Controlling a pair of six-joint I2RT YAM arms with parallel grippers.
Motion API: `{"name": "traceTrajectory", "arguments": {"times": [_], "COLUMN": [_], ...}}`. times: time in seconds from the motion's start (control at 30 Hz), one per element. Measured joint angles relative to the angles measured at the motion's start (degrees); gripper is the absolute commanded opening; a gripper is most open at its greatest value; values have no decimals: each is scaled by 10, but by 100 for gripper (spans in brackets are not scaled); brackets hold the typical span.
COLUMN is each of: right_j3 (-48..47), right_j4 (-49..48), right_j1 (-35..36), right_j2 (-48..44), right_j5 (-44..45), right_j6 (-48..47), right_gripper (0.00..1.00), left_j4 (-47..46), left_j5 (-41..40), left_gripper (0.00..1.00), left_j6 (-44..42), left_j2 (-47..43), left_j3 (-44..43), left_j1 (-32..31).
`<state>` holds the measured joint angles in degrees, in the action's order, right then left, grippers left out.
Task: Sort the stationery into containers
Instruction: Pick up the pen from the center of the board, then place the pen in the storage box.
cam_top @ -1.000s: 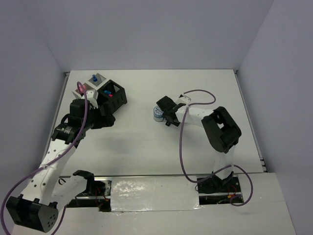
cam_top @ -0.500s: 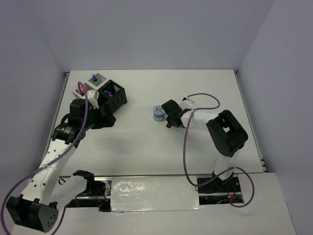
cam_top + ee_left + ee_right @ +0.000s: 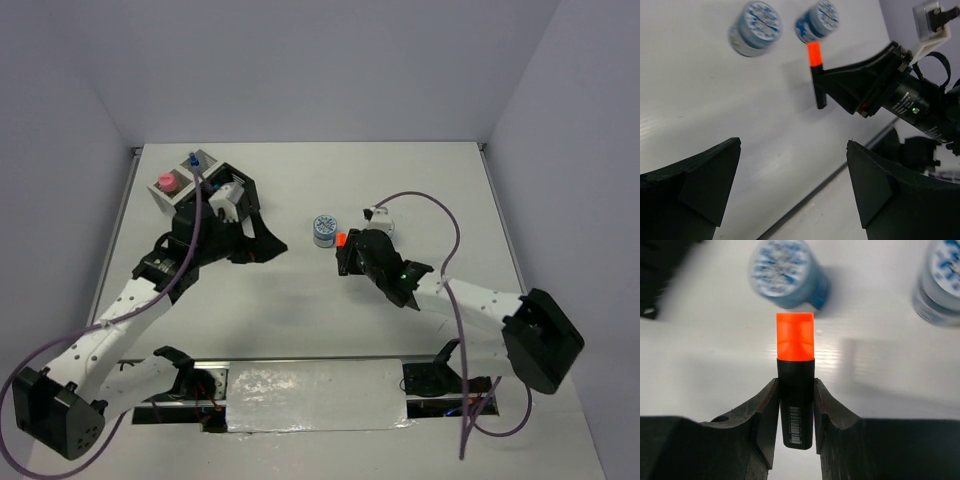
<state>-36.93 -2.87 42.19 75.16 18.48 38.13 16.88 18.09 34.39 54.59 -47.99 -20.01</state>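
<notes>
Orange marks what you are carrying: the orange-capped marker (image 3: 795, 385) is clamped between your right jaws, which have closed tight on its black barrel just below the cap. The barcode end sits back between the fingers (image 3: 757, 415) and the cap sticks out ahead of the tips. Straight beyond that cap, close but not touching it, one blue-white tin (image 3: 787, 272) stands on the white table (image 3: 420, 180). A second tin (image 3: 940, 285) stands farther off to one side of the jaws, apart from the first. In your left wrist view the marker throws a shadow on the table beside it, though you cannot tell from these views whether its lower end touches the surface. Your left jaws are spread as wide as they go and hold nothing. Table shows between their two black fingers (image 3: 695, 180), and the marker and both tins lie well ahead of them. Behind those left jaws, back along the arm, is the black mesh organiser (image 3: 228, 174), partly covered by the arm. Beyond the organiser, farther again from the jaws, are a grey cup (image 3: 160, 193) with a pink-topped item (image 3: 167, 181) in it and a second grey cup (image 3: 205, 160) with a small blue-capped bottle (image 3: 191, 158) standing in it.
</notes>
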Motion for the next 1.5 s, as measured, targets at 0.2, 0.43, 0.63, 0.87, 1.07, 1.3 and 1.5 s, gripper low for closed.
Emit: {"name": "traceTrajectory", "arguments": {"times": [0.2, 0.43, 0.63, 0.87, 1.07, 1.3, 1.5], "right_j3": [27, 39, 40, 46, 46, 85, 111], "right_j4": [-72, -124, -141, -156, -155, -142, -96], "right_j1": [93, 150, 160, 169, 167, 69, 29], "right_j2": [-113, -182, -191, -190, -177, -242, -350], "right_j5": [-27, -39, -48, -61, -47, -55, -54], "right_j6": [-96, -153, -172, -183, -183, -166, -162], "right_gripper": [0, 0, 0, 0, 100, 100, 100], "left_j4": [-73, -124, -151, -186, -193, -68, -28], "left_j5": [-27, -61, -77, -72, -65, -165, -301], "left_gripper": [98, 94, 90, 28, 0, 0, 0], "left_j6": [82, 138, 155, 172, 164, 103, 60], "left_j2": [63, 91, 92, 96, 119, 207, 280], "left_j3": [-8, -8, -7, -2, -11, -134, -266], "left_j1": [-125, -160, -164, -165, -167, -101, 66]}}
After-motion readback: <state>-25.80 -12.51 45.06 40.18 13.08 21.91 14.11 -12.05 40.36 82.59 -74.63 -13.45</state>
